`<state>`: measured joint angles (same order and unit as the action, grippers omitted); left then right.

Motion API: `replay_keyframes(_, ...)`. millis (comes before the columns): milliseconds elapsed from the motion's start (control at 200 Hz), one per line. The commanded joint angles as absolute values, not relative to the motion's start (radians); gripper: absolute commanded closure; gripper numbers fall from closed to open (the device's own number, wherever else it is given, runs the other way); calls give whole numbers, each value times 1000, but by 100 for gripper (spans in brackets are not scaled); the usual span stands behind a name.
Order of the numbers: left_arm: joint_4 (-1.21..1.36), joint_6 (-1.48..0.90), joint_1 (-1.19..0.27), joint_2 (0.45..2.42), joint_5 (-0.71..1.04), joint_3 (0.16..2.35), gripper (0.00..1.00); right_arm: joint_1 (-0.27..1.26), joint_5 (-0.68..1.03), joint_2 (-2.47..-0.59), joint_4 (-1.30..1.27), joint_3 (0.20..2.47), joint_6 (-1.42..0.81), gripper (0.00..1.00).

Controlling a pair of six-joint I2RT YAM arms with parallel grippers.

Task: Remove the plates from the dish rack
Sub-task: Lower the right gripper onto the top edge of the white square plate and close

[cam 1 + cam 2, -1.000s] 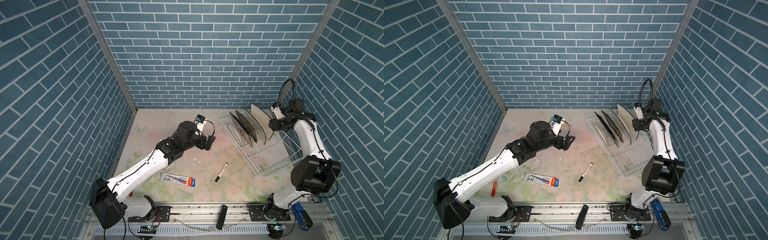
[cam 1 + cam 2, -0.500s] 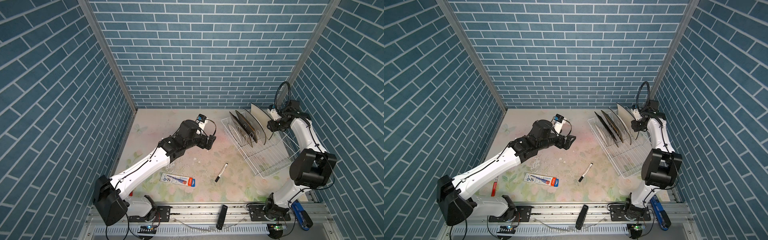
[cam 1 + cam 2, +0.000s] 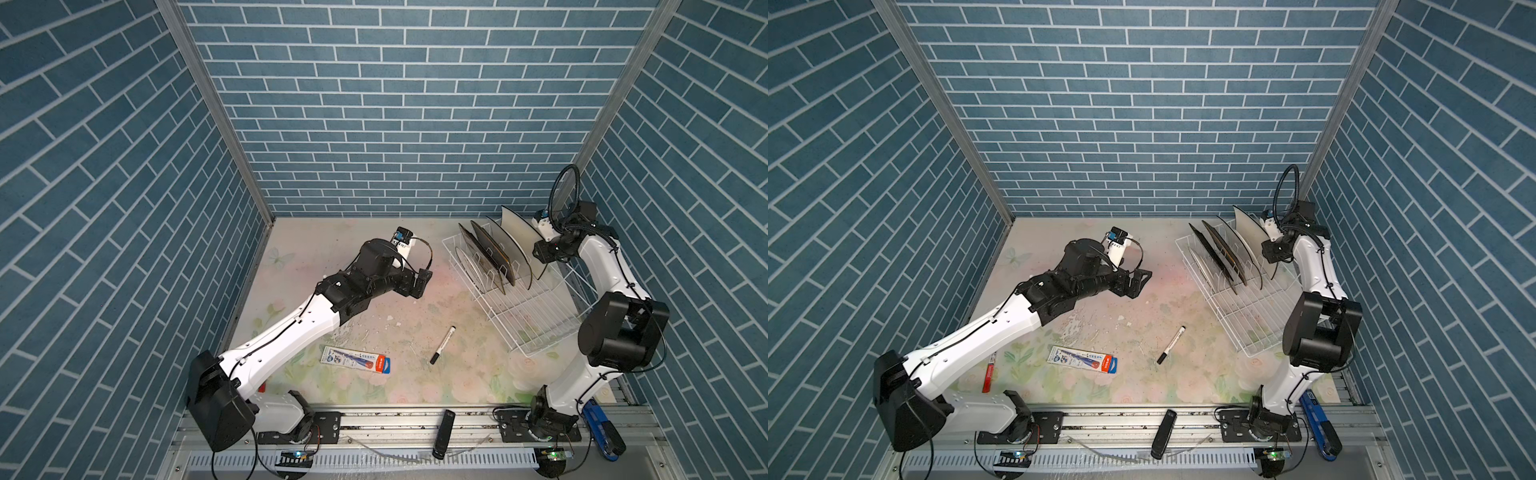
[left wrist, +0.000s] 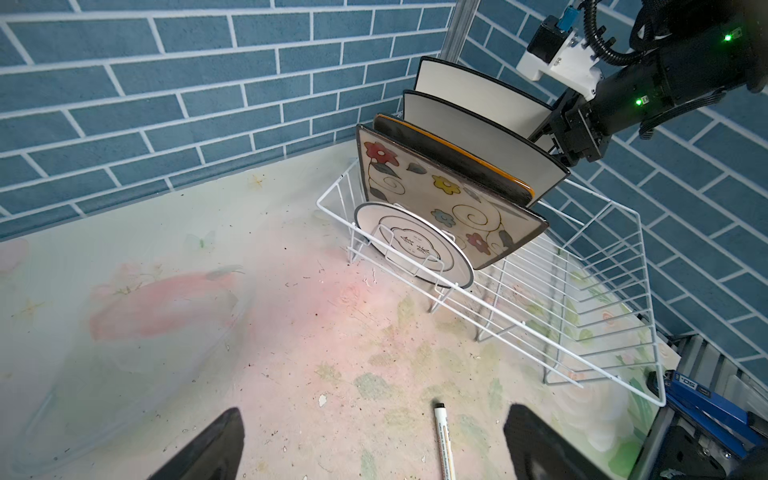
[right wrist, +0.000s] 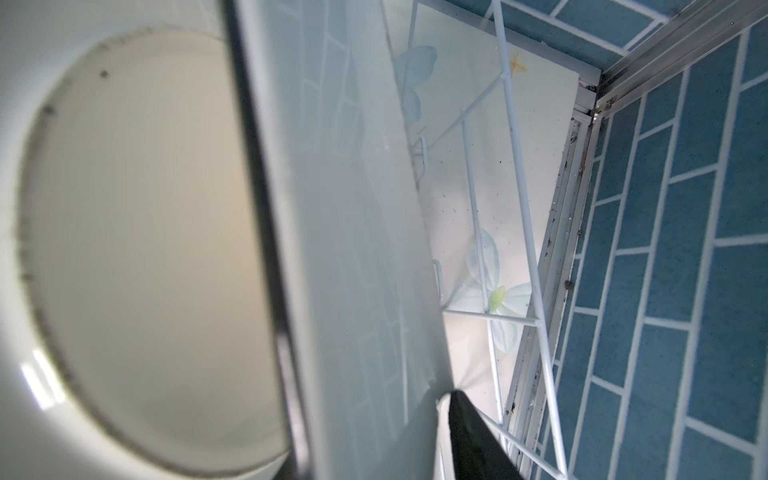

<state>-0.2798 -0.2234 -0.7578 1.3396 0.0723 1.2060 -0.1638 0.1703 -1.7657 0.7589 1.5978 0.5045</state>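
Observation:
The white wire dish rack (image 3: 536,324) (image 3: 1246,320) (image 4: 623,316) stands at the right rear. Several plates stand upright in it: a small round one (image 4: 411,249), a floral one (image 4: 440,199), a black one (image 4: 449,153) and two white black-rimmed ones (image 4: 469,129). My right gripper (image 3: 539,251) (image 3: 1268,254) (image 4: 548,139) is part open at the side edge of the rearmost white plate (image 3: 519,232) (image 3: 1246,224) (image 5: 353,249). One finger (image 5: 465,424) is at its face; the plate hides the other. My left gripper (image 3: 422,282) (image 3: 1142,282) (image 4: 374,415) hangs open and empty over the table, left of the rack.
A marker (image 3: 442,345) (image 4: 442,440) lies on the table in front of the rack. A flat packet (image 3: 355,359) lies nearer the front and a red pen (image 3: 988,374) by the left arm's base. The side wall stands close behind the rack.
The right gripper has dropped a little onto the rear plate's edge and its jaws have narrowed onto it. The left arm has edged slightly toward the rack.

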Motion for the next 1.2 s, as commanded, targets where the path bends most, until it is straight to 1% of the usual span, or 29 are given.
replay_keyframes(0, -290, -212, -754, 1335, 64, 1213, 0, -143, 152, -1786, 760, 1642, 567, 55)
replay_keyframes(105, -299, -212, -753, 1332, 58, 1208, 0, -132, 124, -1797, 833, 1702, 566, 49)
replay_keyframes(165, -301, -212, -753, 1326, 50, 1203, 0, -128, 99, -1819, 902, 1767, 557, 41)
replay_keyframes(325, -307, -211, -754, 1320, 41, 1198, 0, -116, 15, -1885, 1068, 1933, 550, 35)
replay_keyframes(490, -314, -209, -753, 1314, 41, 1197, 0, -95, -31, -1993, 1193, 2108, 543, 35)
replay_keyframes(745, -316, -216, -752, 1290, 22, 1178, 0, -32, -43, -2098, 1255, 2273, 542, 36)
replay_keyframes(925, -333, -213, -750, 1285, 17, 1179, 0, -3, -102, -2160, 1262, 2341, 558, 39)
replay_keyframes(1145, -362, -204, -749, 1267, 6, 1183, 1, -6, -85, -2186, 1253, 2368, 575, 43)
replay_keyframes(1195, -360, -204, -749, 1263, 5, 1180, 0, -10, -72, -2225, 1263, 2382, 574, 43)
